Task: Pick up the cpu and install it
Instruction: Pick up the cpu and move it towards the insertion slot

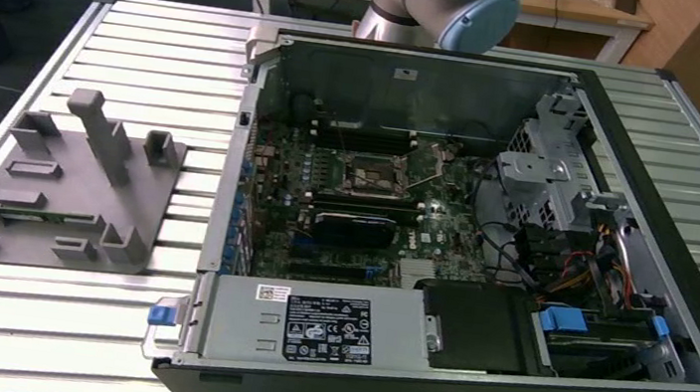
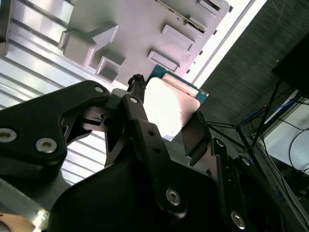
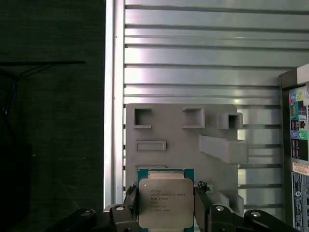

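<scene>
The cpu (image 3: pixel 166 203), a small square chip with a silvery top on a green edge, sits between the two black fingers of my gripper (image 3: pixel 166 211), which is shut on it. In the second wrist view the cpu (image 2: pixel 171 104) shines bright between the gripper (image 2: pixel 167 126) fingers. It hangs above the grey holder plate (image 3: pixel 178 137), which lies on the slatted metal table. The motherboard's silvery socket frame (image 1: pixel 367 173) lies inside the open computer case (image 1: pixel 671 195). The arm's lower joint (image 1: pixel 441 2) stands behind the case.
The grey holder plate (image 1: pixel 71 187) with raised blocks and pockets lies at the exterior view's left of the case. A power supply (image 1: pixel 314 324) and drive cage (image 1: pixel 553 171) fill the case's near and right parts. The slatted table (image 1: pixel 154 52) ends near the plate.
</scene>
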`<state>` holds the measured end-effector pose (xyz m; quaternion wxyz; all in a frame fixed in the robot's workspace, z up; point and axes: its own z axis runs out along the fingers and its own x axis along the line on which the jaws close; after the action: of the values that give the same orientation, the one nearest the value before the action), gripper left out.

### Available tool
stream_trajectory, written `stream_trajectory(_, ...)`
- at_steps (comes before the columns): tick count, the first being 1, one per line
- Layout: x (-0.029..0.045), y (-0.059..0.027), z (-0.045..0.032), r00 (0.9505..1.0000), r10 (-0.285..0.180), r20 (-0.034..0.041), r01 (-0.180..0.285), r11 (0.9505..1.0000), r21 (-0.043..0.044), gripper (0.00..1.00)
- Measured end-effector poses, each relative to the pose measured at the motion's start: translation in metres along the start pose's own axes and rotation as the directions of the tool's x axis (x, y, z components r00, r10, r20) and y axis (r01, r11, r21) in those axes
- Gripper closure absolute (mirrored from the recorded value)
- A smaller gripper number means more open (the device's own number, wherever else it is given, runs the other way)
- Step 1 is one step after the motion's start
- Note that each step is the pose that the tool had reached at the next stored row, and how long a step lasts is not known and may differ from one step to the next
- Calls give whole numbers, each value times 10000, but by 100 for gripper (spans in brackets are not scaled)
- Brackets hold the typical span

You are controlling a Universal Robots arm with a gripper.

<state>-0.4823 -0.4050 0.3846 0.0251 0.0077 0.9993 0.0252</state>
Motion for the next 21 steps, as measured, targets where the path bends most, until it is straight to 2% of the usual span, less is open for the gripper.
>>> stream_trajectory(8,-163,2,9,10000,0,1,0,10000,0,45)
stream_trajectory(20,-519,7,26,10000,0,-1,0,10000,0,45)
stream_trajectory(21,-568,8,29,10000,0,1,0,10000,-1,45)
